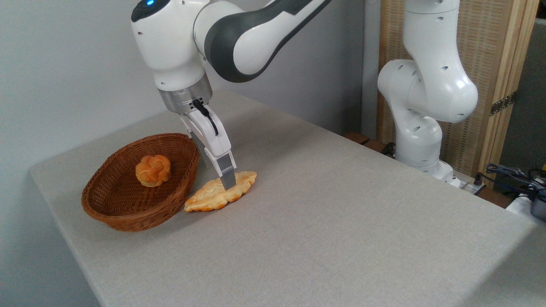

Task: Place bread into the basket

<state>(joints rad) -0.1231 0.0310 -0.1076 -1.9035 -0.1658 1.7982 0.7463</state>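
The bread [219, 192], a long pale golden pastry with lobed edges, lies flat on the table just right of the basket [128, 213], its left end close to the rim. The basket is a shallow reddish-brown wicker oval, tilted a little toward me. My gripper [219, 177] points down over the middle of the bread. Its fingers stand apart, so it is open. The near fingertip [229, 181] overlaps the top of the bread. The far finger is partly hidden behind the near one. I cannot tell whether the tips touch the bread.
A small round orange-brown knotted bun [153, 170] sits inside the basket. The arm's white base [420, 136] stands at the table's far right edge. Cables [512, 172] and a wooden screen [495, 64] lie beyond it. A grey cloth [341, 221] covers the table.
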